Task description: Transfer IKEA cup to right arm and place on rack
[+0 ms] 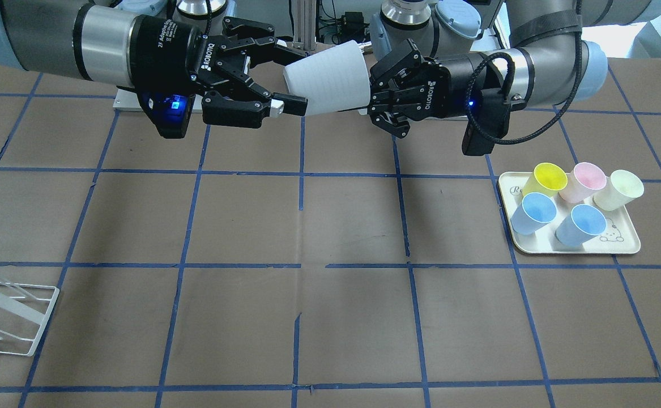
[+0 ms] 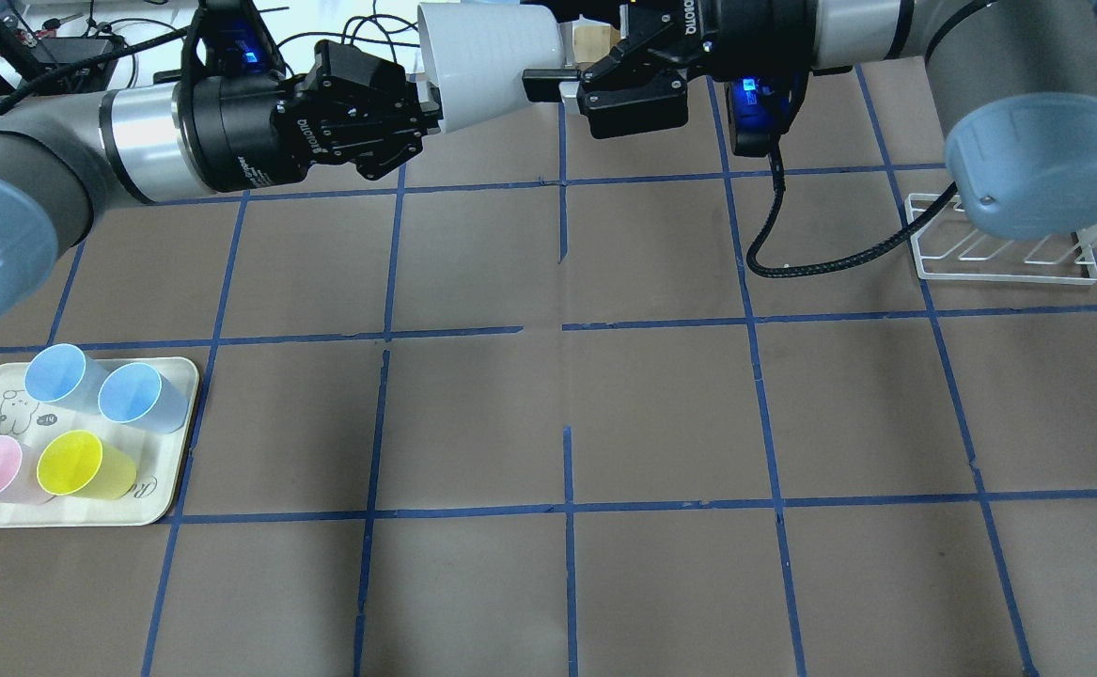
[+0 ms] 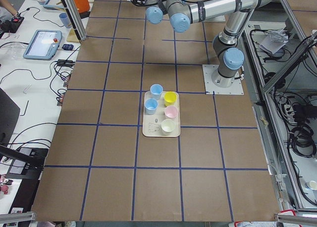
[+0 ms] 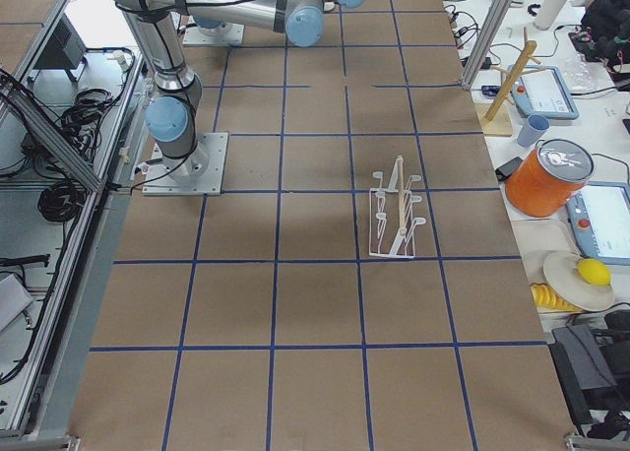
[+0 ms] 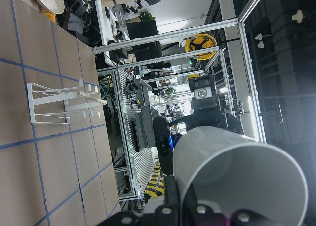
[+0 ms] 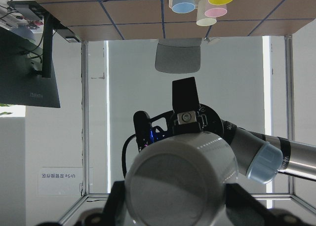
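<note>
Left gripper (image 1: 371,96) clamped on the IKEA cup (image 1: 324,82) rim, right gripper (image 1: 295,79) spread astride its base. Release early and it likely drops!

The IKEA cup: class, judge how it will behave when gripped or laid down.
Probably light: the left gripper holds the IKEA cup sideways by its rim. Its thin wall may flex. Round and tapered, it could roll.

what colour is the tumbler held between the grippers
Tapered plastic tumbler: pale grey-white, finely ridged; best in front-facing view.
</note>
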